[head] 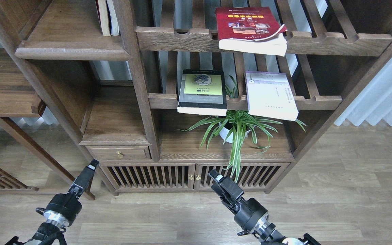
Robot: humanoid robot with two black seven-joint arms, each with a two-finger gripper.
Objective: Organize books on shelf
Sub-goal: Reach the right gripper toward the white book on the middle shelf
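Observation:
The red book (247, 23) with a yellow title lies flat on the upper slatted rack, its pages overhanging the front rail. The black book (202, 90) with a yellow-green panel and the white book (270, 94) with a lavender edge lie flat on the lower slatted rack. The solid dark-brown shelf (71, 52) with a rounded lip is at the upper left. My left gripper (92, 165) and right gripper (214, 176) are low, the left at the cabinet's left front corner, the right in front of the cabinet doors, far below the books. Both are seen lengthwise from above and hold nothing that I can see.
Two thin cream-spined books (107, 17) stand at the right end of the solid shelf. A spider plant in a white pot (235, 131) stands on the cabinet top under the lower rack. A small drawer (118, 153) and slatted doors (196, 175) are below.

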